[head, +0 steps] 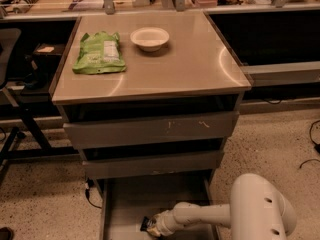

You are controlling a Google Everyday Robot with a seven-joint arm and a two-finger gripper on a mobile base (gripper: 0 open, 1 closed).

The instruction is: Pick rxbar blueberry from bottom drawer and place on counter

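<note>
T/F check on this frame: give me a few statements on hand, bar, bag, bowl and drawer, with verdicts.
1. The hand is down in the bottom drawer. True.
2. The green bag lies in the bottom drawer. False: it lies on the counter, left of the white bowl.
3. The rxbar blueberry is on the counter. False: it is in the bottom drawer, right at the hand.
4. The bottom drawer is pulled out. True.
</note>
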